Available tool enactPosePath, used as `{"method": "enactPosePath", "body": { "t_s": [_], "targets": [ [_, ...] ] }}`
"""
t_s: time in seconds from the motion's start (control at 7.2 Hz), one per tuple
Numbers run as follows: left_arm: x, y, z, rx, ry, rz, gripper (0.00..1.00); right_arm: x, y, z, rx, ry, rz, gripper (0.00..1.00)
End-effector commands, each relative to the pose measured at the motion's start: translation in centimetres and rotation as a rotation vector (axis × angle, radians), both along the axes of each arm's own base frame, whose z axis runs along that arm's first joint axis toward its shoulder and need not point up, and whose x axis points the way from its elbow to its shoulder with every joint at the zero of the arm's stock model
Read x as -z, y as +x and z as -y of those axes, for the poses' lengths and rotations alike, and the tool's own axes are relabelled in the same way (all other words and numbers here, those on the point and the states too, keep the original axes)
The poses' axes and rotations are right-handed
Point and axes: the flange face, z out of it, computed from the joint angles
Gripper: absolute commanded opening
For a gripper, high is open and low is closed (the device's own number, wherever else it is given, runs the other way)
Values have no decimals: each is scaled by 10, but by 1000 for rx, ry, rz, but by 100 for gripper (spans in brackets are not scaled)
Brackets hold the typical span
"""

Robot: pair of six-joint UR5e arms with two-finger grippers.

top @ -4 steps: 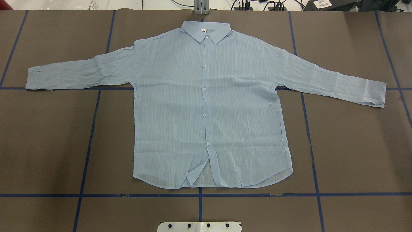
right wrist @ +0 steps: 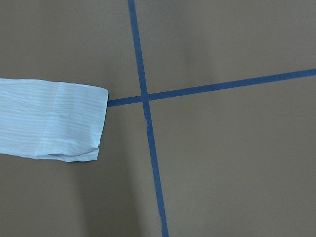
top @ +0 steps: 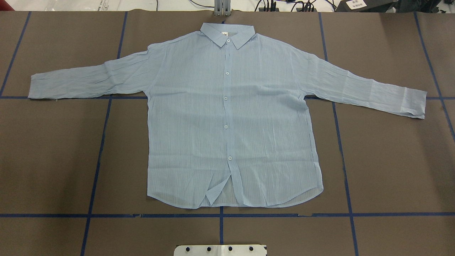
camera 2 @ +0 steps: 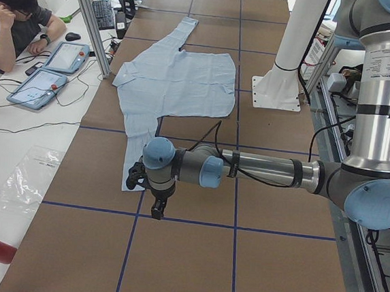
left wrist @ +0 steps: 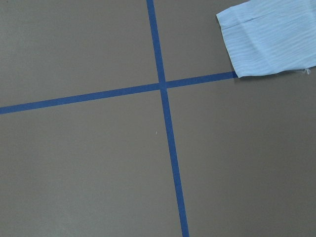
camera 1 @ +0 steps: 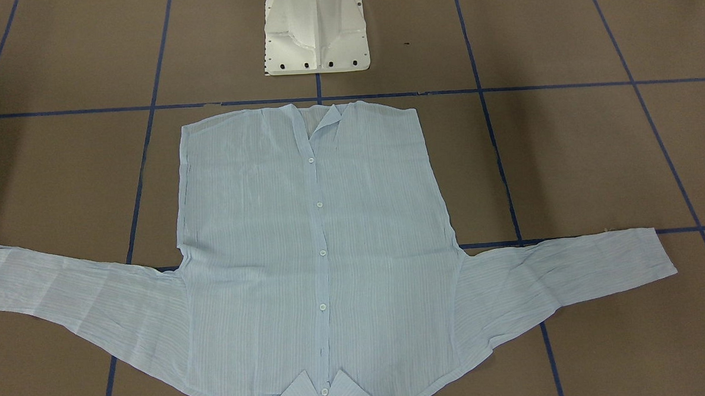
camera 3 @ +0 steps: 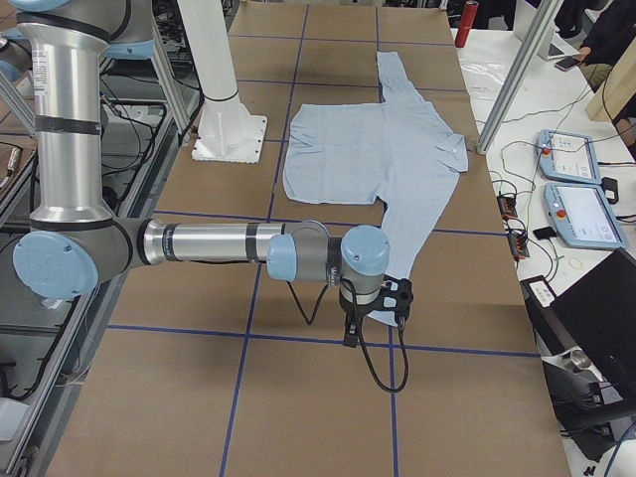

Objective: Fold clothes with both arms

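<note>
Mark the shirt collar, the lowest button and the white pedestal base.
shirt collar point(top: 228, 35): overhead exterior, centre where flaps meet.
lowest button point(top: 230, 158): overhead exterior, button face.
white pedestal base point(camera 1: 315, 30): exterior front-facing, front wall.

The shirt point(top: 227, 117) lies flat on the table point(top: 53, 160), front up. Its collar point(top: 227, 33) is at the far edge and its hem point(top: 234, 202) is toward the base point(top: 220, 250). One sleeve runs out to each side.

The left arm point(camera 2: 261, 169) reaches across the table at the robot's left end. The left gripper point(camera 2: 155, 212) hangs above the table just beyond the left cuff point(camera 2: 134, 178), apart from it.

The right arm point(camera 3: 209, 241) reaches across the opposite end. The right gripper point(camera 3: 350, 336) hangs above the table just beyond the right cuff point(right wrist: 74, 123).

Each cuff ends beside a tape cross point(right wrist: 144, 98).
</note>
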Motion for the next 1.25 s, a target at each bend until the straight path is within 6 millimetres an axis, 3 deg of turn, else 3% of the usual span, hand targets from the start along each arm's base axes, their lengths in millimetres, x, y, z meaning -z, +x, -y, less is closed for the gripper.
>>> {"method": "enactPosePath", "body": {
  "t_s": [0.0, 0.28, 0.42, 0.69, 0.83, 0.97, 1.11],
  "targets": [
    [10, 2, 11, 1, 38, 0, 100, 4, -2, 8, -3, 2, 0, 100],
    [28, 4, 22, -2, 160, -10, 100, 7, -8, 15, 8, 92, -1, 100],
    [38, 6, 34, -4, 232, -17, 100, 24, -19, 29, 29, 172, 0, 100],
    [39, 8, 38, -6, 279, -20, 100, 1, -38, 45, 56, 167, 37, 100],
    [48, 9, 44, -8, 318, -26, 100, -7, -60, 48, 96, 250, 41, 100],
    [26, 10, 49, 22, 283, -31, 100, -15, -82, 55, 86, 260, 52, 100],
    [21, 10, 43, 27, 318, -33, 100, -23, -106, 55, 92, 263, 58, 100]
  ]
}}
